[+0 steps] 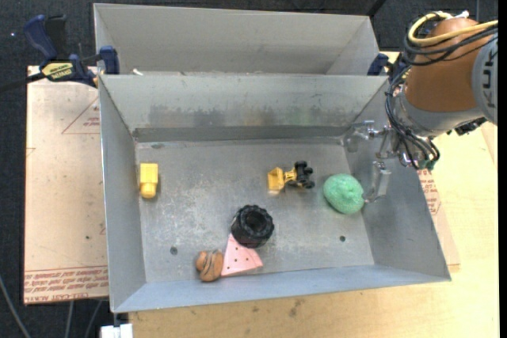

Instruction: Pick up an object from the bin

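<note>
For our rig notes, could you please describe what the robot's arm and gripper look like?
The arm wears a rounded orange cover. A pale cable loops over its top, dark cables bunch beneath it, and the gripper is slim silver metal.

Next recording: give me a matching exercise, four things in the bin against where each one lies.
Things:
1. yellow block
2. green lump
3. pink wedge
4. yellow and black toy

Places:
a. about the middle of the bin floor
b. at the right, next to the gripper
c. alone at the left
d. lowest in the view, beside a brown piece

Pairs: 1-c, 2-b, 3-d, 4-a.
</note>
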Available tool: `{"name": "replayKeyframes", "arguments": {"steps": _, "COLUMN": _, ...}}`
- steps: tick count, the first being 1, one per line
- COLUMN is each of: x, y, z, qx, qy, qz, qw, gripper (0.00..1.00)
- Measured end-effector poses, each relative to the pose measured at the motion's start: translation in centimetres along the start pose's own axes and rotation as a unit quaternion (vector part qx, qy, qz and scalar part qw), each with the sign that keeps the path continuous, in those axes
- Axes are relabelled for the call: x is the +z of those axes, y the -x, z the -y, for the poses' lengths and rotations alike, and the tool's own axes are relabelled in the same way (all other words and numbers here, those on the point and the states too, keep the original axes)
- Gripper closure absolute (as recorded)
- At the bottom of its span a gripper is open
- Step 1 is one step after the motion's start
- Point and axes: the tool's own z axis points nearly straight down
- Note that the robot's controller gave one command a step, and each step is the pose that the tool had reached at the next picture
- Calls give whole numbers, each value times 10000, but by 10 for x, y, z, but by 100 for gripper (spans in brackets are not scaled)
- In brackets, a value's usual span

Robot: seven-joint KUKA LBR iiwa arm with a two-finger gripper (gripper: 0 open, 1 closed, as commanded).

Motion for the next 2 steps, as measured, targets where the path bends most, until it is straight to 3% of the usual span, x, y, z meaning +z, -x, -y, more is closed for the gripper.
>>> {"name": "replayKeyframes", "arguments": {"steps": 1, "x": -5, "y": 1, "z": -1, "qx": -13, "qy": -5, "qz": 29, "qw": 10000, "gripper": 0}}
{"name": "replayKeyframes", "arguments": {"steps": 2, "x": 18, "y": 3, "z": -1, "qx": 344, "qy": -8, "qz": 72, "qw": 9994, "gripper": 0}}
